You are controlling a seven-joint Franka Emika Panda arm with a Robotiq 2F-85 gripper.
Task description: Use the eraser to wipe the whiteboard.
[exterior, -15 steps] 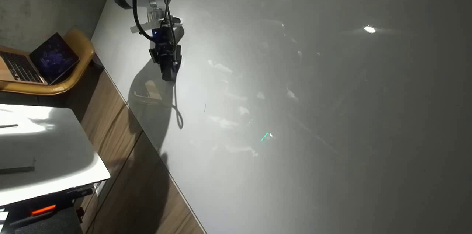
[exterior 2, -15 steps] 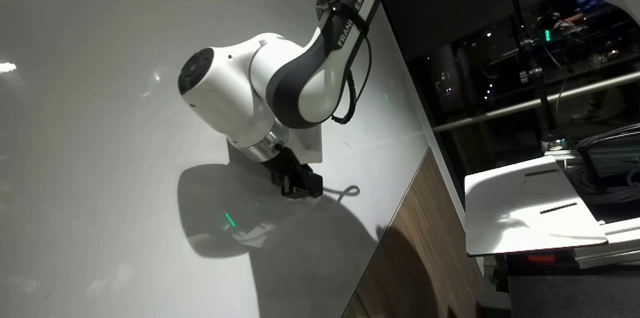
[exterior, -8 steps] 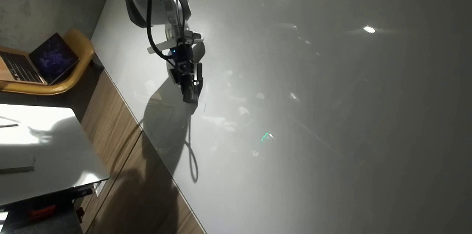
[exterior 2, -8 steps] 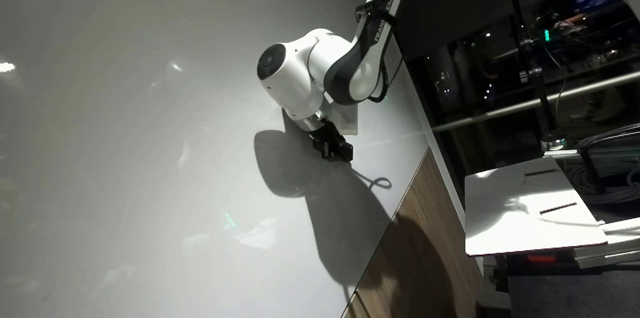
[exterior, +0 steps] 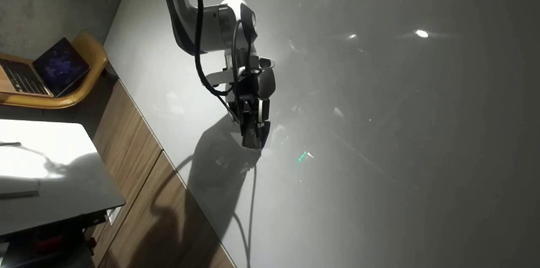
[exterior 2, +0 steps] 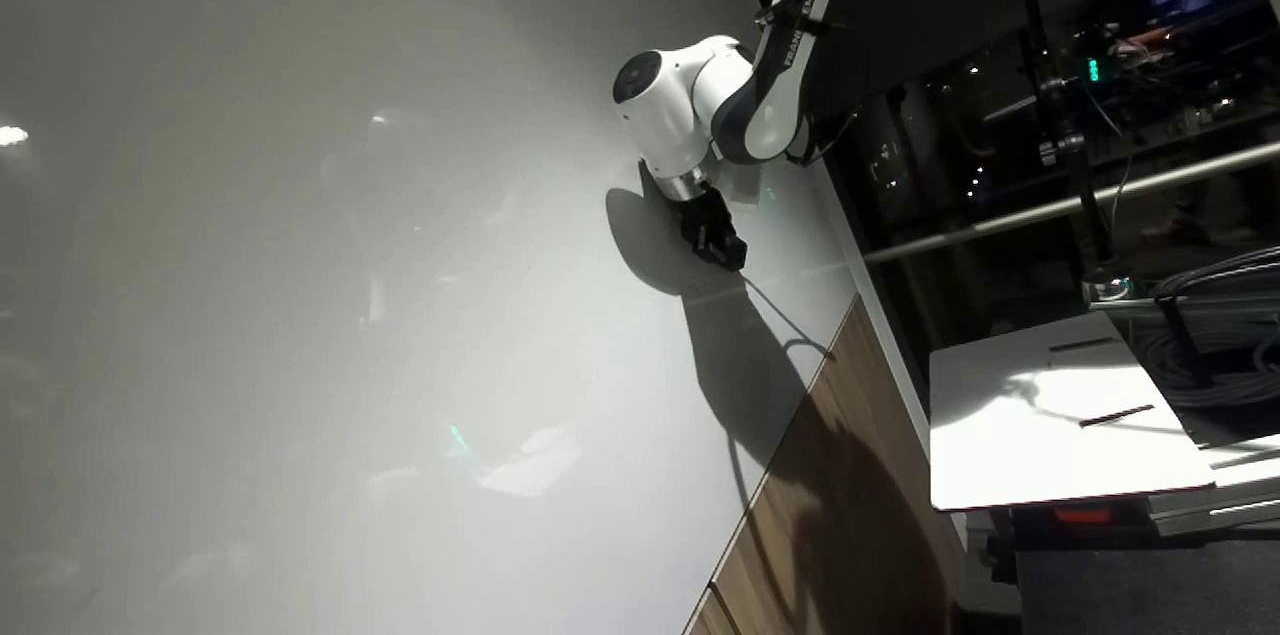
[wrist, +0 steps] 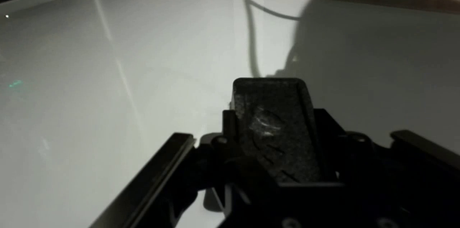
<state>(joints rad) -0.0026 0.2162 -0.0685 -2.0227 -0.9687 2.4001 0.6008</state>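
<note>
My gripper is shut on the eraser, a dark grey oblong block with rounded edges. In the wrist view the eraser (wrist: 273,95) points away between the fingers of my gripper (wrist: 276,124). In both exterior views my gripper (exterior: 255,133) (exterior 2: 725,250) is small and dark, and the eraser (exterior: 252,140) sits at its tip. They are at the whiteboard (exterior: 379,183) (exterior 2: 300,365), a large glossy pale panel, also in the wrist view (wrist: 90,106). The shadow meets the eraser's end; I cannot tell whether it touches. No pen line shows clearly.
Wood panelling (exterior: 143,200) (exterior 2: 840,515) borders the board's lower edge. A white tabletop (exterior: 50,166) (exterior 2: 1050,455) stands beside it. An open laptop (exterior: 61,69) rests on a yellow chair (exterior: 95,57). A dark stand (exterior 2: 1070,135) rises beyond the board.
My gripper, still holding the eraser, has moved down-right in an exterior view and up-right in an exterior view. A thin dark pen line seen earlier no longer shows; it may be covered.
</note>
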